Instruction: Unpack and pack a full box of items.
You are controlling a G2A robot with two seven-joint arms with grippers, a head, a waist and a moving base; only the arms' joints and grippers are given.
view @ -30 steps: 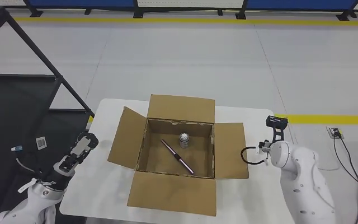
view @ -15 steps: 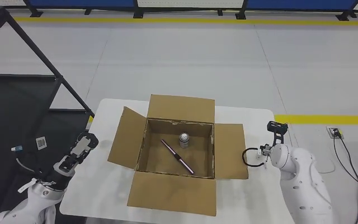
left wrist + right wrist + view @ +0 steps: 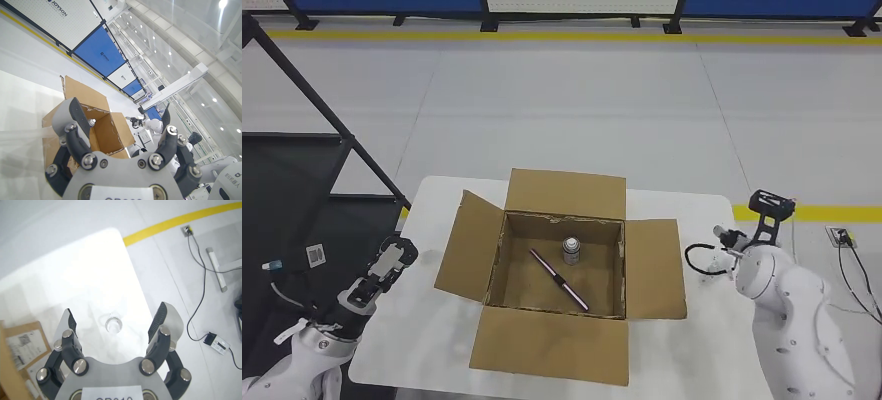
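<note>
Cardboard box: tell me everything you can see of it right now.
The cardboard box is brown, upright on the white table, all four flaps folded outward, rim edges torn ragged; one flap carries paper labels. Inside, a small silver-capped bottle stands toward the far wall and a dark slender rod lies diagonally on its floor.

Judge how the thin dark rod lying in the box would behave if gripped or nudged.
The rod looks straight and slender, so it is probably stiff and light. It seems round and lies flat on the cardboard box floor, so a nudge may roll it. Being thin and low, it could slip from a pinch.
</note>
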